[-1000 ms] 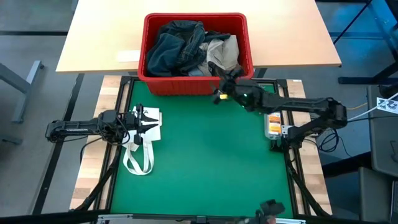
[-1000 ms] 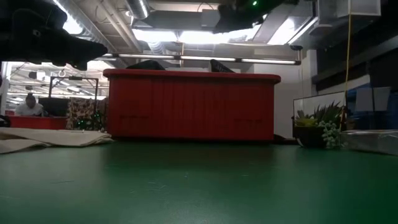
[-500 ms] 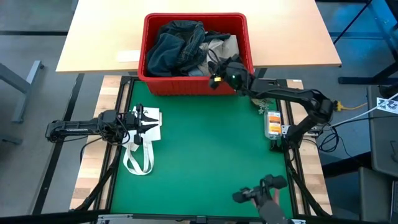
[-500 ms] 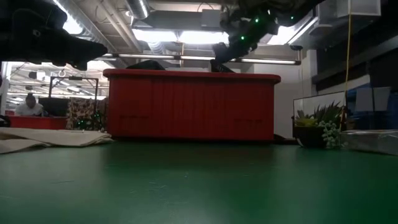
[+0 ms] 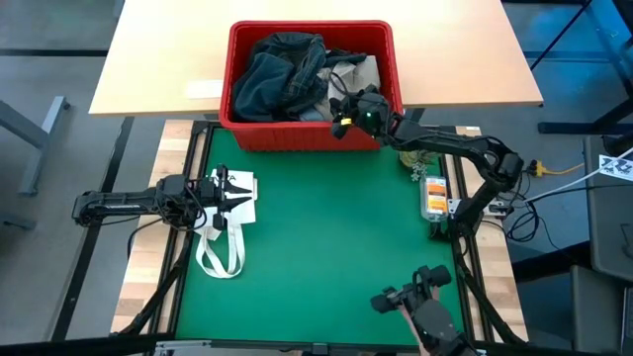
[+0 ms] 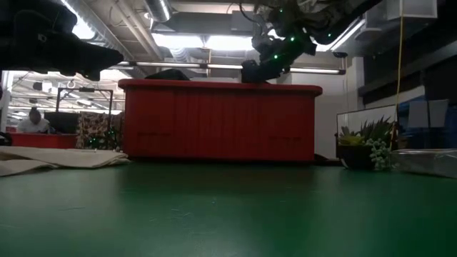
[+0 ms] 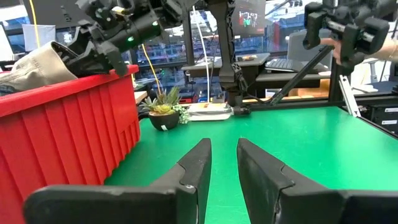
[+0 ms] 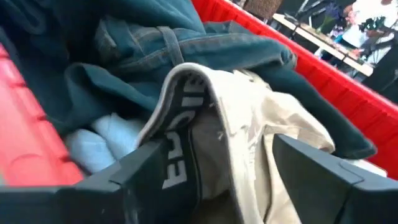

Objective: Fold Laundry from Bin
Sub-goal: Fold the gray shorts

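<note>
Laundry (image 5: 297,74) heaped inside red bin (image 5: 237,126) at far edge of green mat (image 5: 316,257); bin's long axis runs left-right along that edge. Dark jeans (image 8: 186,43) on top, beige trousers (image 8: 249,130) at right end. Right gripper (image 5: 341,107) over bin's near right corner, fingers wide apart, straddling beige trousers. Left gripper (image 5: 237,197) at mat's left edge above white tote bag (image 5: 223,232), fingers narrowly parted, nothing held.

Pale wooden table (image 5: 465,59), grey floor (image 5: 49,69), bright ceiling lights (image 6: 214,41), potted succulent (image 6: 364,146).
</note>
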### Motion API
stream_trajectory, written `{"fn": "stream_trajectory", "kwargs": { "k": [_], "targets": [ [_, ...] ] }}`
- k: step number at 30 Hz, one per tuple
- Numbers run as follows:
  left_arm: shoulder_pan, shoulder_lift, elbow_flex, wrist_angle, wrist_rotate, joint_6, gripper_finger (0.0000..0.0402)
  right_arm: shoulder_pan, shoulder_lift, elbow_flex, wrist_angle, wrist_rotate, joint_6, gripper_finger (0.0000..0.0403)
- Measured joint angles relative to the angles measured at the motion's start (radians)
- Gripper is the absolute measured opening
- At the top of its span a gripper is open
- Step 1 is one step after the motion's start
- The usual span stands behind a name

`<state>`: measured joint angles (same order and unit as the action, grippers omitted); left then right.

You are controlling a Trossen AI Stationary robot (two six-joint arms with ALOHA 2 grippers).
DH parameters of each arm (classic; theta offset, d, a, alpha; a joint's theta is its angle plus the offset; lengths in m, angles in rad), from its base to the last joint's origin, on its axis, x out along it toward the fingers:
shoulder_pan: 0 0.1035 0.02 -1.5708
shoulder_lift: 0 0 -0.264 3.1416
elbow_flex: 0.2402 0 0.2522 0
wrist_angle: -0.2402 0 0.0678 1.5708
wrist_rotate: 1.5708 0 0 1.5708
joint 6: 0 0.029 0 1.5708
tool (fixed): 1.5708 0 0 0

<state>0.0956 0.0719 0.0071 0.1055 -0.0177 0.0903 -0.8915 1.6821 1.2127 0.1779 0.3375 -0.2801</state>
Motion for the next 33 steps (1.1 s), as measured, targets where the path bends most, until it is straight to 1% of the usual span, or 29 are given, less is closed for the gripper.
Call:
{"fn": "stream_trajectory", "kwargs": {
  "k": [2,4,6,11,12,13,17,19,22,27,31,33],
  "targets": [
    [0.0,0.0,0.0,0.0,0.0,0.0,0.0074,0.0,0.008,0.001,0.003,-0.011,0.009,0.0248],
    [0.0,0.0,0.0,0.0,0.0,0.0,0.0074,0.001,0.011,0.001,0.007,-0.017,0.017,0.021],
    [0.0,0.0,0.0,0.0,0.0,0.0,0.0074,0.003,0.011,0.0,0.022,-0.018,0.016,0.0163],
    [0.0,0.0,0.0,0.0,0.0,0.0,0.0074,0.0,-0.012,-0.002,0.067,-0.017,0.015,0.0027],
    [0.0,0.0,0.0,0.0,0.0,0.0,0.0074,0.0,-0.018,-0.002,0.066,-0.016,0.015,0.0014],
    [0.0,0.0,0.0,0.0,0.0,0.0,0.0074,0.0,-0.022,-0.002,0.068,-0.016,0.015,0.0012],
    [0.0,0.0,0.0,0.0,0.0,0.0,0.0074,0.001,-0.043,0.01,0.088,-0.016,0.036,0.0029],
    [0.0,0.0,0.0,0.0,0.0,0.0,0.0074,0.001,-0.056,0.042,0.086,-0.03,0.06,0.0024],
    [0.0,0.0,0.0,0.0,0.0,0.0,0.0074,0.0,-0.072,0.11,0.068,-0.112,0.12,0.0007],
    [0.0,0.0,0.0,0.0,0.0,0.0,0.0074,0.0,-0.074,0.277,0.008,-0.255,0.24,0.0015],
    [0.0,0.0,0.0,0.0,0.0,0.0,0.0074,0.001,-0.075,0.41,-0.025,-0.347,0.282,0.0006],
    [0.0,0.0,0.0,0.0,0.0,0.0,0.0074,0.001,-0.075,0.473,-0.032,-0.406,0.333,0.0005]
  ]
}}
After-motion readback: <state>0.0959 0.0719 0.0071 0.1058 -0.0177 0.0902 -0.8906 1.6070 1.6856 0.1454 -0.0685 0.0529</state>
